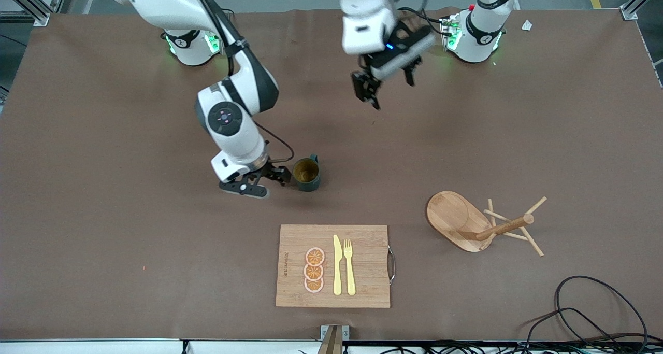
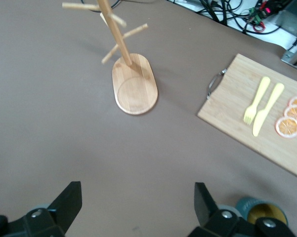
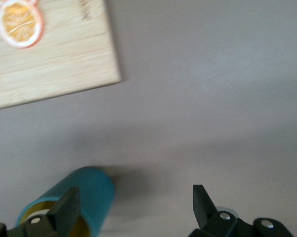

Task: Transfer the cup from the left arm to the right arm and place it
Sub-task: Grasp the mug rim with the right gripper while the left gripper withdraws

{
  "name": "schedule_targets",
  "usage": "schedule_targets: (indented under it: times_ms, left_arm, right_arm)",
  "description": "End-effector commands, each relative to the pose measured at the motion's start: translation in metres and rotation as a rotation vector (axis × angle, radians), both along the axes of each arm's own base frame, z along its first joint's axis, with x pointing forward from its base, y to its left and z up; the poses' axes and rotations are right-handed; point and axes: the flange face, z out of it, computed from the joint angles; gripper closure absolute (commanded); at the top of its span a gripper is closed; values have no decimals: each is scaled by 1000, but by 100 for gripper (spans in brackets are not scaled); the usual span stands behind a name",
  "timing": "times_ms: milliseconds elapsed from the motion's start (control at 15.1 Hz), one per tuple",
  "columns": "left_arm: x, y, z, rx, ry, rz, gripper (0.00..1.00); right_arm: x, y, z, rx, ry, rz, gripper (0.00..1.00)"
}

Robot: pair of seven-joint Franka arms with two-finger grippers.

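Observation:
The cup, a dark teal ribbed mug with a tan-yellow inside, stands upright on the brown table, farther from the front camera than the cutting board. My right gripper is open and above the table, right beside the cup on the right arm's side. In the right wrist view the cup sits at one open finger, outside the gap of the gripper. My left gripper is open and empty, up in the air over bare table. The left wrist view shows this gripper and the cup.
A wooden cutting board with a yellow knife, a fork and orange slices lies near the table's front edge. A wooden peg rack is toward the left arm's end. Black cables lie at the front corner.

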Motion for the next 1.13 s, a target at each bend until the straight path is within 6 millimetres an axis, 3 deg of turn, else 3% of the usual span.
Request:
schedule_targets:
  times_ms: [0, 133, 199, 398, 530, 596, 729, 928, 1060]
  left_arm:
    - [47, 47, 12, -29, 76, -50, 0]
    - [75, 82, 19, -43, 108, -74, 0]
    - [91, 109, 20, -53, 137, -90, 0]
    - [118, 161, 28, -71, 192, -193, 0]
    - [131, 192, 30, -90, 215, -212, 0]
    - [135, 204, 29, -87, 225, -235, 0]
    - [144, 229, 42, -76, 229, -323, 0]
    - [154, 273, 50, -125, 257, -404, 0]
    - [155, 291, 53, -140, 267, -443, 0]
  right_arm:
    - [-12, 18, -5, 8, -8, 3, 0]
    - [-27, 38, -7, 3, -2, 38, 0]
    - [-31, 42, -11, 0, 1, 46, 0]
    - [-33, 45, -28, -20, 10, 62, 0]
    - [-33, 46, -38, -21, 5, 63, 6]
    - [-32, 46, -46, -22, 4, 62, 12]
    - [-33, 45, -50, -25, 10, 55, 40]
    - [-33, 45, -55, -25, 17, 49, 95]
    - [-31, 45, -53, -25, 13, 70, 100]
